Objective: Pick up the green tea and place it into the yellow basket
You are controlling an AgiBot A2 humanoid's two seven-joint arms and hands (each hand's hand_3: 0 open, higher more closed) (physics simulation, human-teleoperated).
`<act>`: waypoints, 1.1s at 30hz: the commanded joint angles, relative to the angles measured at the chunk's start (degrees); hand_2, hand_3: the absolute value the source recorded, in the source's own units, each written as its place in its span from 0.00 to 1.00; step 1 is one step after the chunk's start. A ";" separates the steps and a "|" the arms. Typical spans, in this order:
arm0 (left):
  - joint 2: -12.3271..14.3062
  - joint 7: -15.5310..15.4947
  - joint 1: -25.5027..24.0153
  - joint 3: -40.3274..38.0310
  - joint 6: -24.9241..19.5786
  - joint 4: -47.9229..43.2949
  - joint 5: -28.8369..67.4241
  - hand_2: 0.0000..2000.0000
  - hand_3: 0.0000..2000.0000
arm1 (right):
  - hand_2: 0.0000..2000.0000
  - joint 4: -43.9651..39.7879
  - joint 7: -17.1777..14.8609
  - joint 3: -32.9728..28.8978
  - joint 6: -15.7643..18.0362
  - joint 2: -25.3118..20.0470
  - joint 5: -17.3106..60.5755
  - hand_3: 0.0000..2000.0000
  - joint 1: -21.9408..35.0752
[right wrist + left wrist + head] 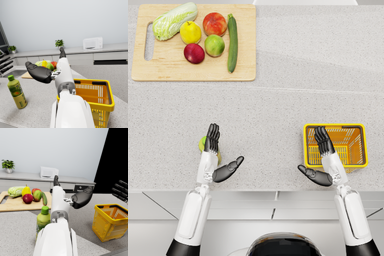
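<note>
**Green tea bottle untouched, both hands open**

While nothing is yet grasped, the green tea (16,92) is seen standing upright on the speckled counter (273,105), at the lower left of the head view, mostly hidden beneath the left hand (218,155). That hand is held open, fingers spread, closed on nothing. The right hand (322,159) is likewise open and holds nothing, above the near edge of the yellow basket (363,145) at right of centre. The bottle is judged light, rigid plastic, smooth and possibly slippery, and easily toppled. A grip around the labelled body, below the green cap, is judged safest. A cutting board (158,65) with produce occupies the upper left.
</note>
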 commanded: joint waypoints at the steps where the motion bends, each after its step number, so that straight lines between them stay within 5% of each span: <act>1: 0.00 0.00 0.00 0.00 0.00 0.00 0.00 0.00 0.00 | 0.00 0.00 0.00 0.00 0.00 0.00 0.00 0.00 0.00; 12: 0.06 0.00 0.11 1.72 0.00 0.93 0.00 0.00 0.00 | 0.00 -0.93 0.00 1.72 0.00 -0.06 0.00 0.00 0.11; 17: 2.58 -4.67 4.50 -5.55 -4.68 1.11 2.51 0.00 0.00 | 0.00 0.63 4.69 -5.77 -4.63 -3.13 0.00 0.00 5.56; 24: 3.15 -5.66 4.20 -12.12 -5.67 4.76 19.67 0.00 0.00 | 0.00 4.06 5.68 -14.75 -5.61 -3.47 17.11 0.00 3.34; 33: 3.28 -5.76 -0.74 -7.35 -5.77 17.28 24.10 0.00 0.00 | 0.00 9.35 5.78 -15.28 -5.71 -4.34 21.52 0.00 0.22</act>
